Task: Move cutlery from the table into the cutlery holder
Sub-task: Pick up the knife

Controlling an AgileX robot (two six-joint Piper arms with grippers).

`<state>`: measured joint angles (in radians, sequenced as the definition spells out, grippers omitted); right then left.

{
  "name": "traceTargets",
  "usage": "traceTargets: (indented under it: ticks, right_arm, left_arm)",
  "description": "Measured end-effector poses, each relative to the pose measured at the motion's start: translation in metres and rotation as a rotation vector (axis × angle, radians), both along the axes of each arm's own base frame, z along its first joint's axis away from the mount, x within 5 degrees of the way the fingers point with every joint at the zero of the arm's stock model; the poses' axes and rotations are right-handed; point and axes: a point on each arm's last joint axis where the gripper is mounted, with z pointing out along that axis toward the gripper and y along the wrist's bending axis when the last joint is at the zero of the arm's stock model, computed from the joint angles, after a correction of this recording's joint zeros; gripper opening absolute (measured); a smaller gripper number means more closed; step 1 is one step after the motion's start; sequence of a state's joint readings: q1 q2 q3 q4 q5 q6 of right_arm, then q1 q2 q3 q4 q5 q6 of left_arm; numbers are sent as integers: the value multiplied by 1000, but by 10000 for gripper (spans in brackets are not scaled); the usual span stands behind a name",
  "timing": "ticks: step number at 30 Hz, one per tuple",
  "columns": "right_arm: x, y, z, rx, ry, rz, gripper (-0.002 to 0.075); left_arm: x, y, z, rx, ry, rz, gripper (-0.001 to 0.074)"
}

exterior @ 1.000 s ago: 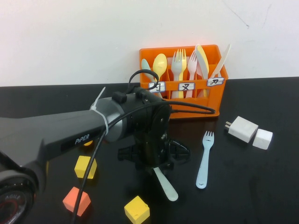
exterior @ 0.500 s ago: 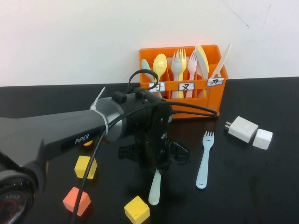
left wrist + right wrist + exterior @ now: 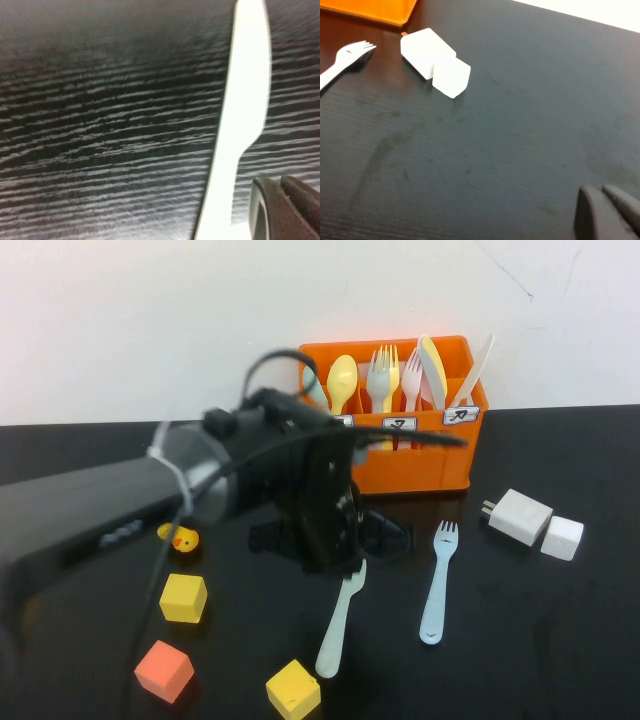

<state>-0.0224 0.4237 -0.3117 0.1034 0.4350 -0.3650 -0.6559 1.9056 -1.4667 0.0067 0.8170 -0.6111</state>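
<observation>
- The left end effector [image 3: 345, 565] is closed, empty, above the mint-green knife [image 3: 338, 625], which lies flat on the table [image 3: 560, 640], so the pick-up is still to be done.
- Next I'd expect it to open and go down to the knife; the slots of the orange cutlery holder [image 3: 420, 455] by the wall are already crowded.
- The blue fork [image 3: 437, 580] lies just beside the knife, with yellow blocks [image 3: 293, 688] close below.
- The right end effector [image 3: 607, 210] sits closed, empty, over bare table near the charger block [image 3: 432, 60].
</observation>
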Motion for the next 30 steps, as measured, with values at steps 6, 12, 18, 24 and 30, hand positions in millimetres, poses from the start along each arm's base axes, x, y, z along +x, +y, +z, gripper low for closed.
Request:
traceTargets:
  ticks: [6,12,18,24,30]
  right_arm:
    - [0,0,0,0,0,0,-2]
    - [0,0,0,0,0,0,-2]
    - [0,0,0,0,0,0,-2]
    - [0,0,0,0,0,0,-2]
    - [0,0,0,0,0,0,-2]
  left_arm:
    - [-7,5,25,-34,-42,7,0]
    - [-10,4,7,48,48,-19,0]
    - [-27,-6,-10,95,82,-59,78]
    - [-32,-5,-25,103,68,-34,239]
    - [-29,-4,-25,109,30,-24,294]
